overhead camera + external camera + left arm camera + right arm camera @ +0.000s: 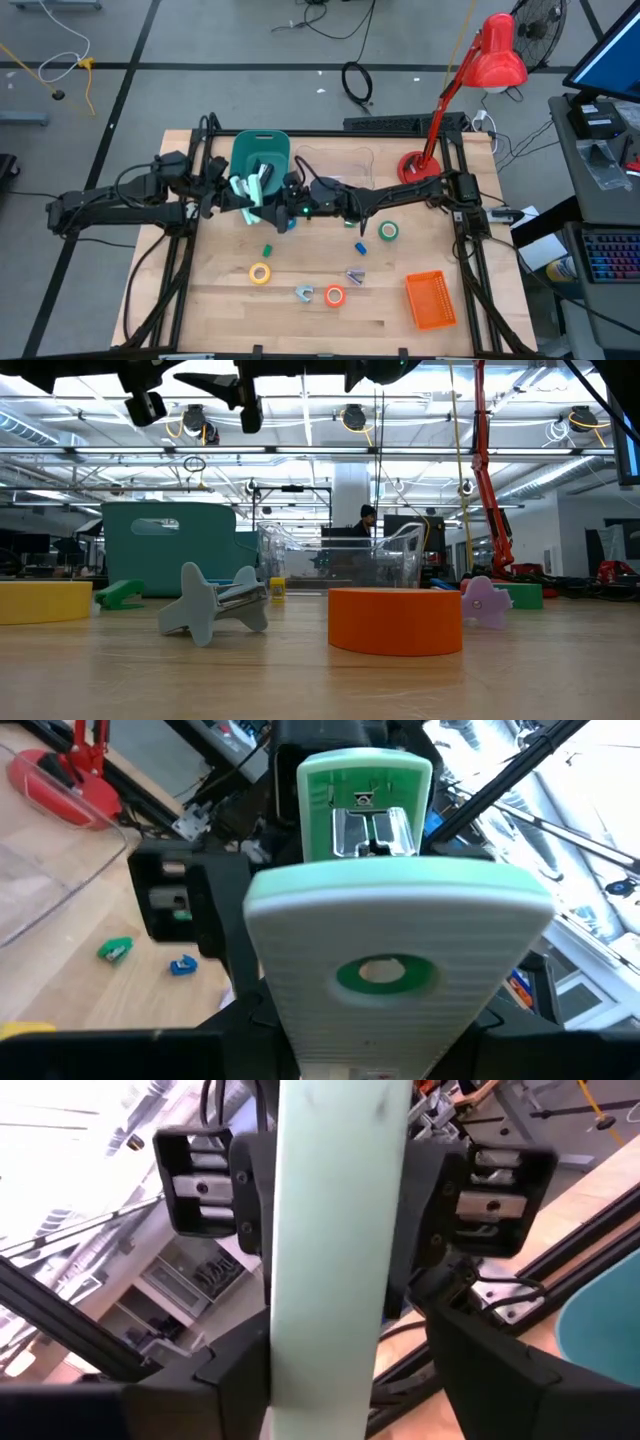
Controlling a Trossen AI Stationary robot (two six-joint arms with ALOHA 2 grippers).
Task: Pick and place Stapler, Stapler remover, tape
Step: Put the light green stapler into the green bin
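Observation:
A mint-green stapler (252,192), hinged open, hangs in the air near the teal bin (260,155). My left gripper (238,190) is shut on it. My right gripper (278,197) reaches in from the right, open, with one arm of the stapler (335,1230) between its fingers. Yellow tape (260,272), orange tape (335,296) and green tape (388,231) lie flat on the table. Staple removers lie among them: green (267,249), blue (360,246), grey (303,293) and purple (355,276). My left gripper pinches the stapler's broad ribbed end (400,1010) between its two fingers, coming level from the table's left. The stapler is lifted clear of the table, and its other arm, with the metal staple channel (365,820), stands up beyond. My right gripper's fingers (470,1370) stand on both sides of the pale arm; a gap shows on one side, and I cannot tell whether the other finger touches it.
A clear plastic container (335,165) stands beside the teal bin at the table's far side. A red desk lamp (420,165) is at the far right. An orange basket (430,300) sits near the front right corner.

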